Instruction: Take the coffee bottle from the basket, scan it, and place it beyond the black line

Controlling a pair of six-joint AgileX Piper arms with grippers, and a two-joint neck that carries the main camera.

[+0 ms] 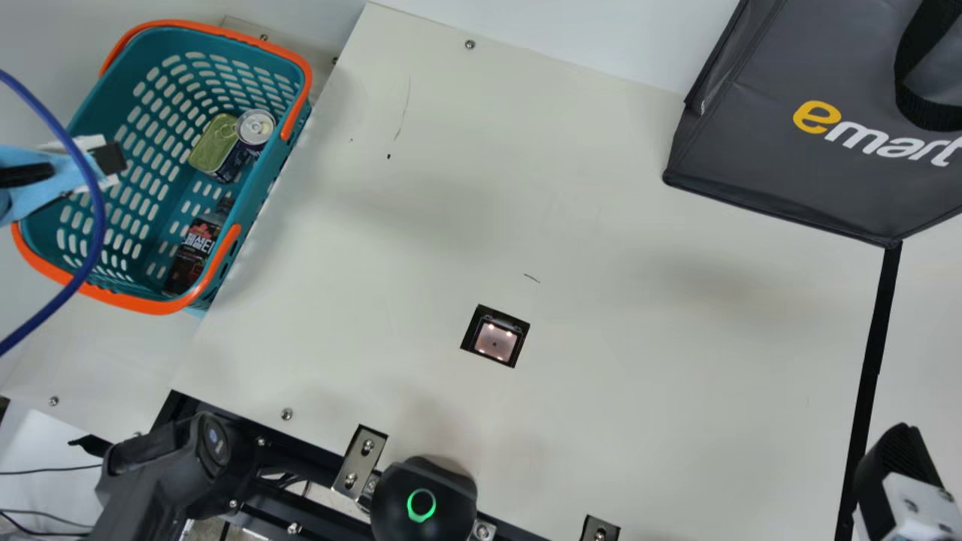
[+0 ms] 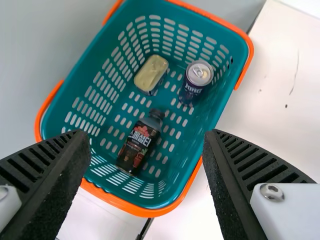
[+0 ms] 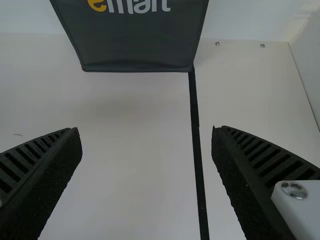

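The teal basket (image 1: 289,169) with orange handles sits at the main view's left, and the coffee bottle (image 1: 197,252) is inside it, lying on its side along the basket's floor, dark label showing, its cap toward the 2 other items. Those are a tin with a yellowish lid (image 1: 216,143) and a dark blue can with a silver top (image 1: 255,129), both in the basket's far half, the can standing upright. The left gripper (image 1: 107,161) hangs over the basket's outer side. In the left wrist view, the left gripper (image 2: 147,134) has its 2 ribbed fingers spread wide with nothing between them, the basket below. The right gripper (image 1: 898,477) is well apart from the basket, at the opposite side of the main view; the right wrist view shows its 2 fingers wide apart too, with nothing held. To the basket's right, set into the cream table (image 1: 639,391), is a small square scanner window (image 1: 496,340) with lights glowing. Farther from the basket on that same side come the dark grey bag (image 1: 759,143) and, running from its lower corner, the black line (image 1: 872,346).
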